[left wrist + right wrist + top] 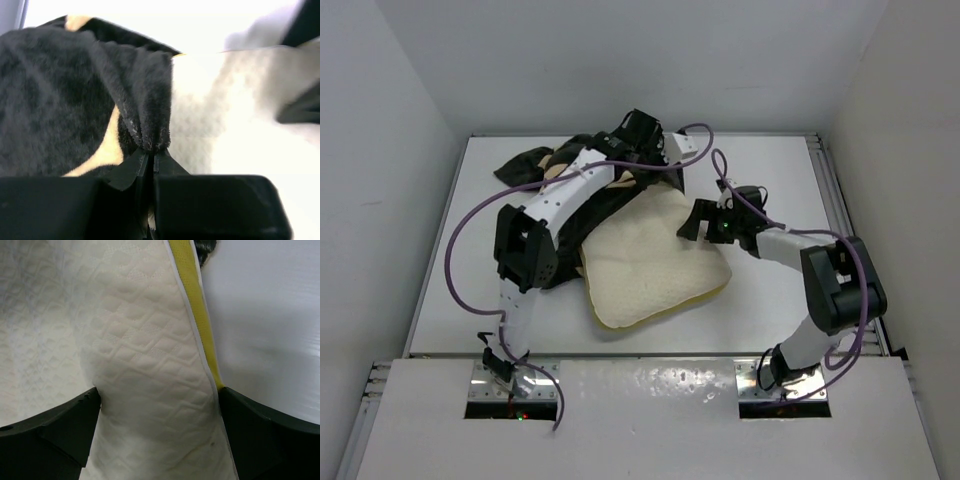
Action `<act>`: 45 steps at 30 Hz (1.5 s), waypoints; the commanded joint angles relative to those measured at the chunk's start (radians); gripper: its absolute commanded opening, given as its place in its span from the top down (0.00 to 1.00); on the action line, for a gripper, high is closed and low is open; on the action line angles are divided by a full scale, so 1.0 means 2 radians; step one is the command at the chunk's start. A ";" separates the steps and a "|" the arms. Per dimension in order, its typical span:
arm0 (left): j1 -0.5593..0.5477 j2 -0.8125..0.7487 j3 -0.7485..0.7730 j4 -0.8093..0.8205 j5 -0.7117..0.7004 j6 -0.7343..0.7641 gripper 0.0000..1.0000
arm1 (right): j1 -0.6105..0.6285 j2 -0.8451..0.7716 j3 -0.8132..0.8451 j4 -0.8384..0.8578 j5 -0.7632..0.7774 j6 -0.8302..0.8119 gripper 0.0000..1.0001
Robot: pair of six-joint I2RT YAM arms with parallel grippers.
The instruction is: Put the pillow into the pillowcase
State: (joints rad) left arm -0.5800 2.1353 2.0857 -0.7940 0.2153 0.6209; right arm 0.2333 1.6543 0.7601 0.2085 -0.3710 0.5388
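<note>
The cream quilted pillow [655,265] lies in the middle of the table, its far end against the black pillowcase [610,205] with tan motifs, which is bunched at the back. My left gripper [151,154] is shut on a pinched fold of the pillowcase [60,90]. In the top view this gripper [642,130] sits over the case's far edge. My right gripper [157,405] stands open astride the pillow's right edge. The quilted pillow [140,350] fills the gap between its jaws, and the yellow piping [192,295] runs by the right finger. From above, the right gripper [692,222] is at the pillow's far right corner.
The white table [770,310] is walled by white panels at the back and both sides. A purple cable [470,225] loops off the left arm over the table's left part. The right arm's elbow [840,285] juts out at the right.
</note>
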 commanded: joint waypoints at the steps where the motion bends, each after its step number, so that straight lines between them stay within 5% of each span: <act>1: -0.002 -0.045 0.038 -0.062 0.097 0.009 1.00 | 0.002 -0.061 0.011 0.025 0.039 -0.042 0.01; 6: 0.001 -0.058 0.037 -0.078 0.111 0.008 1.00 | -0.031 -0.130 -0.049 0.038 0.035 -0.017 0.01; 11: -0.002 -0.061 0.038 -0.066 0.118 -0.010 1.00 | -0.004 -0.078 -0.097 0.051 -0.023 0.004 0.01; 16: -0.007 -0.067 0.030 -0.057 0.116 -0.024 1.00 | 0.073 -0.026 -0.158 0.218 -0.051 0.080 0.02; 19: -0.014 -0.073 0.026 -0.053 0.124 -0.030 1.00 | 0.108 -0.011 -0.123 0.290 -0.078 0.115 0.46; 20: -0.015 -0.074 0.026 -0.053 0.125 -0.034 1.00 | 0.116 -0.013 -0.110 0.296 -0.074 0.119 0.86; 21: -0.018 -0.076 0.026 -0.054 0.130 -0.033 1.00 | 0.120 -0.021 -0.099 0.298 -0.067 0.117 1.00; 27: -0.023 -0.102 0.024 -0.098 0.205 0.014 1.00 | 0.141 -0.114 -0.038 0.351 0.042 0.083 1.00; 31: -0.024 -0.139 0.006 -0.142 0.272 0.074 1.00 | 0.143 -0.147 -0.027 0.424 0.196 0.070 1.00; 37: -0.031 -0.158 0.035 -0.233 0.355 0.156 1.00 | 0.138 -0.112 0.017 0.354 0.402 0.070 1.00; 45: -0.074 -0.170 0.075 -0.263 0.386 0.166 1.00 | 0.153 -0.058 0.110 0.250 0.507 0.119 1.00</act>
State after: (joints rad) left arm -0.6277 1.8866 2.1704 -1.1912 0.7048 0.9588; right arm 0.5556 1.5242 0.8478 0.6392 0.3786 0.7284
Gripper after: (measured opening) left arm 0.018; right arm 0.058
